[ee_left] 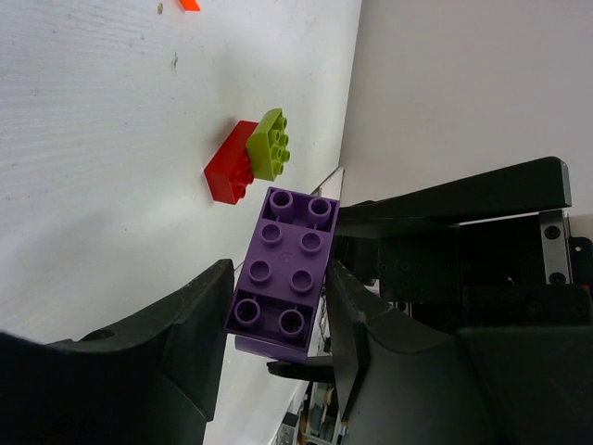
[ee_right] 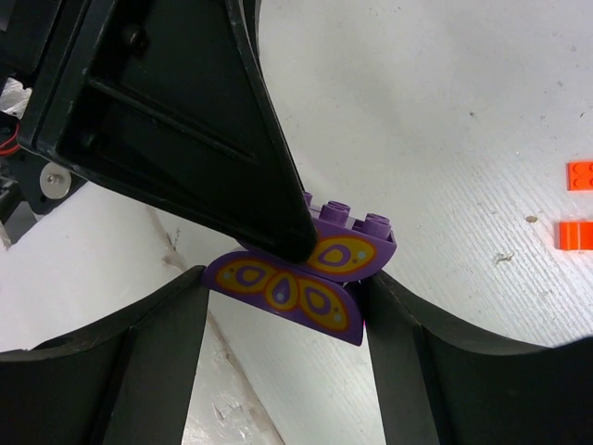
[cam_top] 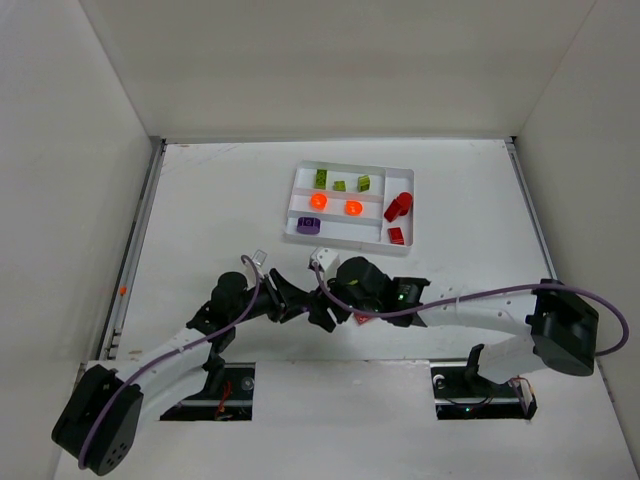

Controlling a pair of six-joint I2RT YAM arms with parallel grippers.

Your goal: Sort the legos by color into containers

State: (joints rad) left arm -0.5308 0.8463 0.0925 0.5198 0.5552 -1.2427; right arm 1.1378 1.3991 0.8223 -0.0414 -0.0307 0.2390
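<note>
White worktop [cam_top: 200, 200], white walls [cam_top: 330, 60]; right end effector [ee_right: 285, 298] pinches purple brick [ee_right: 324, 304]; left end effector [ee_left: 280, 311] flanks it, grip unclear.

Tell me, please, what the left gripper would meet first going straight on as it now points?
The purple brick between its fingers; beyond it, probably the red brick and lime brick, though depth is unclear.

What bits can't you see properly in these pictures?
Top view: the arms hide the purple brick.
Left wrist view: the top edge cuts off an orange piece.
Right wrist view: a finger of the left gripper covers part of the brick's butterfly; the right edge cuts another orange piece.
</note>
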